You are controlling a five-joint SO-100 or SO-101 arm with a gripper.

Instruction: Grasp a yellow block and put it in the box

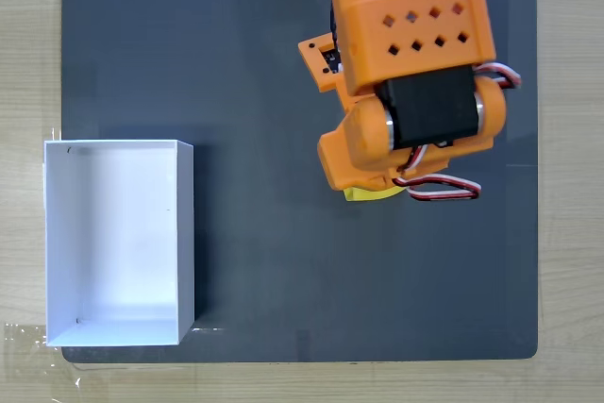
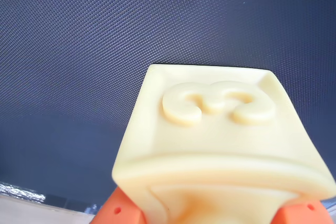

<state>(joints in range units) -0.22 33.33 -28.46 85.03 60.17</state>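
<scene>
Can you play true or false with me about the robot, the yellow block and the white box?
1. The white box has nothing inside. True.
2. The yellow block lies in the box. False: it is over the dark mat, under the orange arm, far from the box.
3. In the wrist view, a raised curly mark shows on the block. True.
4. The box sits at the right of the fixed view. False: it sits at the left.
5. The mat is bright red. False: it is dark grey.
</scene>
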